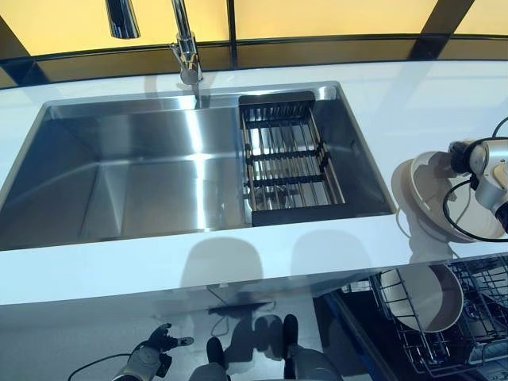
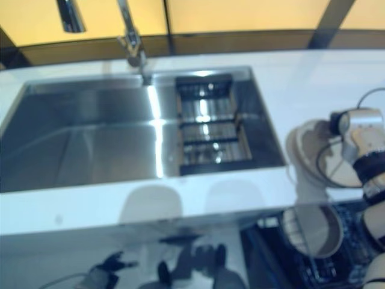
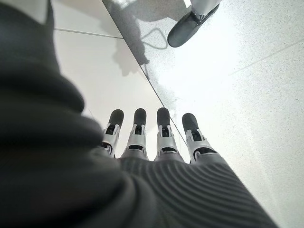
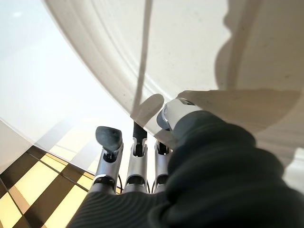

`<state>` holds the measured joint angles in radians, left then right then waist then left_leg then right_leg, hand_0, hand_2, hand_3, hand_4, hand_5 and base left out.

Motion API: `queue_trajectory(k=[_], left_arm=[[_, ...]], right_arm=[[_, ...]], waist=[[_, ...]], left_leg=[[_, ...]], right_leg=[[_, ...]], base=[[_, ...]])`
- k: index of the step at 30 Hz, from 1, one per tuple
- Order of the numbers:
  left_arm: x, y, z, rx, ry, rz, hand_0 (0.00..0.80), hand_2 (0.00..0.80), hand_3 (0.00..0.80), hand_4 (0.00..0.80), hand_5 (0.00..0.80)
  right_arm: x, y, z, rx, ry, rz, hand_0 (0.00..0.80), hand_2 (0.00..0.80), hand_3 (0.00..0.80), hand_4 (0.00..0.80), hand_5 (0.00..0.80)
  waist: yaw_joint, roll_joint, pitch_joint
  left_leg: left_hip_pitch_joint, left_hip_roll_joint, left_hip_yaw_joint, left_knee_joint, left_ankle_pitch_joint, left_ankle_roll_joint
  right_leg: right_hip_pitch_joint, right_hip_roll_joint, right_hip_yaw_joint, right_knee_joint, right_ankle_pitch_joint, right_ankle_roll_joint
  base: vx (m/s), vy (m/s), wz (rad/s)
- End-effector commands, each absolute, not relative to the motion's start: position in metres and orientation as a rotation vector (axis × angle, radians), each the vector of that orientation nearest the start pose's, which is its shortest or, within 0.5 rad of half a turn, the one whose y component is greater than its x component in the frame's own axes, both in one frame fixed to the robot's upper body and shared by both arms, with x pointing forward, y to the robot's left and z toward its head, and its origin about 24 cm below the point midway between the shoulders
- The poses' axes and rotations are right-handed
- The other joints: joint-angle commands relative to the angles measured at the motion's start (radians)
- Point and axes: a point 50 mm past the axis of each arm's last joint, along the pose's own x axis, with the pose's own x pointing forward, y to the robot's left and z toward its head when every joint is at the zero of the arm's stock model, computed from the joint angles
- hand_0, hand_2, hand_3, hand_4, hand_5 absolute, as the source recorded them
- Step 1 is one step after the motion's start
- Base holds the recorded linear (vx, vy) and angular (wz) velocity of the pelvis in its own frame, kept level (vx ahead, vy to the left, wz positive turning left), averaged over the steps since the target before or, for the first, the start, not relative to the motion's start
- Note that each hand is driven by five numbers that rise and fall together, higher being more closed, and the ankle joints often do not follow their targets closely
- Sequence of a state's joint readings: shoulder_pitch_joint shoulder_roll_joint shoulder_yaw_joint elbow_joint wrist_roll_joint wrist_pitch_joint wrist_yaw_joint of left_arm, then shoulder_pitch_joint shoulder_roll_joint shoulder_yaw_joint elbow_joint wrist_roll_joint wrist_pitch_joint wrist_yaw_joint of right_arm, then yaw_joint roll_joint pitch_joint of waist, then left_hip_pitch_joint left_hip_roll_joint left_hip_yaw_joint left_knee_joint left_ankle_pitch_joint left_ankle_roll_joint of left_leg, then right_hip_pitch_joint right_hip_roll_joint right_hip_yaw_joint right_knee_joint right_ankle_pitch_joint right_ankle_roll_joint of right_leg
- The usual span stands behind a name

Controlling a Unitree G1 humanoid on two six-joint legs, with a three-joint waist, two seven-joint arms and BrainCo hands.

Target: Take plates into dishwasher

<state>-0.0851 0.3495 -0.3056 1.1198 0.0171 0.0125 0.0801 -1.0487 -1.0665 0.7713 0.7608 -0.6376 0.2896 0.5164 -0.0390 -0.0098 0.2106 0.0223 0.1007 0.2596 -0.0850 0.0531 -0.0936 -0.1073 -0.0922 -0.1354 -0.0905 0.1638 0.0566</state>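
right hand (image 4: 142, 166) fingers under the cream plate (image 4: 228, 52) rim, thumb on top.

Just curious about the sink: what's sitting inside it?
Inside the sink only a dark wire rack shows, at its right end under no dishes. The rest of the basin looks bare. What lies beneath the rack is the sink floor, seen between its bars.

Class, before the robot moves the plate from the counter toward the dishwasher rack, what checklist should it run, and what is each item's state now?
1. Right hand at the plate on the counter: ok.
2. Fingers closed firmly on the plate: cannot tell.
3. Dishwasher rack pulled out below the counter: ok.
4. Free slot beside the plate already racked: cannot tell.
5. Left hand low, away from the rack: ok.
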Motion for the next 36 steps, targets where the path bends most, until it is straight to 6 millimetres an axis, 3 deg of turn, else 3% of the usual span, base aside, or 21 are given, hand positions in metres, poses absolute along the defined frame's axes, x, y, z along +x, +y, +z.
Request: queue_trajectory(k=[1,6,8,12,13,16,27,36], left_arm=[[0.165,0.257,-0.128,0.596,0.993,-0.024,0.0,0.0,0.0,0.0,0.0],[0.164,0.257,-0.128,0.599,0.998,-0.023,0.0,0.0,0.0,0.0,0.0],[0.164,0.257,-0.128,0.6,1.001,-0.022,0.0,0.0,0.0,0.0,0.0],[0.164,0.258,-0.128,0.596,1.005,-0.018,0.0,0.0,0.0,0.0,0.0],[0.163,0.258,-0.128,0.596,1.006,-0.017,0.0,0.0,0.0,0.0,0.0],[0.163,0.258,-0.129,0.597,1.009,-0.019,0.0,0.0,0.0,0.0,0.0],[0.159,0.259,-0.13,0.6,1.019,-0.017,0.0,0.0,0.0,0.0,0.0],[0.155,0.259,-0.132,0.604,1.031,-0.018,0.0,0.0,0.0,0.0,0.0]], right_arm=[[0.355,-0.349,0.232,-1.783,0.738,-0.141,0.8,0.8,0.8,0.8,0.8],[0.354,-0.351,0.234,-1.777,0.738,-0.152,0.8,0.8,0.8,0.8,0.8],[0.353,-0.352,0.234,-1.773,0.744,-0.151,0.765,0.765,0.765,0.765,0.765],[0.352,-0.353,0.234,-1.756,0.762,-0.16,0.445,0.445,0.445,0.445,0.445],[0.352,-0.354,0.233,-1.754,0.766,-0.16,0.21,0.21,0.21,0.21,0.21],[0.351,-0.355,0.232,-1.745,0.774,-0.165,0.0,0.0,0.0,0.0,0.0],[0.35,-0.359,0.24,-1.731,0.773,-0.195,0.0,0.0,0.0,0.0,0.0],[0.345,-0.367,0.264,-1.633,0.652,-0.34,0.0,0.0,0.0,0.0,0.0]], waist=[[0.018,-0.049,0.032],[0.016,-0.057,0.025],[0.015,-0.059,0.022],[0.011,-0.062,0.018],[0.011,-0.063,0.016],[0.012,-0.066,0.013],[0.012,-0.075,0.002],[0.001,-0.091,-0.018]], left_leg=[[0.001,-0.006,-0.031,-0.002,-0.036,-0.008],[0.007,-0.004,-0.028,-0.002,-0.038,-0.007],[0.01,-0.004,-0.028,-0.002,-0.038,-0.006],[0.016,-0.004,-0.024,-0.002,-0.039,-0.006],[0.018,-0.003,-0.023,-0.002,-0.04,-0.005],[0.021,-0.003,-0.023,-0.002,-0.04,-0.005],[0.029,0.0,-0.02,-0.002,-0.043,-0.004],[0.04,0.001,-0.012,-0.002,-0.047,-0.003]], right_leg=[[0.036,-0.039,-0.013,0.003,-0.064,0.087],[0.042,-0.038,-0.01,0.003,-0.065,0.089],[0.044,-0.037,-0.009,0.003,-0.065,0.089],[0.049,-0.037,-0.005,0.003,-0.065,0.089],[0.05,-0.037,-0.006,0.003,-0.065,0.09],[0.053,-0.038,-0.005,0.003,-0.065,0.09],[0.06,-0.038,-0.003,0.003,-0.066,0.091],[0.068,-0.033,0.004,0.003,-0.067,0.093]], base=[[0.0,0.0,0.0],[0.0,0.0,0.0],[0.0,0.0,0.0],[0.0,0.0,0.0],[0.0,0.0,0.0],[0.0,0.0,0.0],[0.0,0.0,0.0],[0.0,0.0,0.0]])
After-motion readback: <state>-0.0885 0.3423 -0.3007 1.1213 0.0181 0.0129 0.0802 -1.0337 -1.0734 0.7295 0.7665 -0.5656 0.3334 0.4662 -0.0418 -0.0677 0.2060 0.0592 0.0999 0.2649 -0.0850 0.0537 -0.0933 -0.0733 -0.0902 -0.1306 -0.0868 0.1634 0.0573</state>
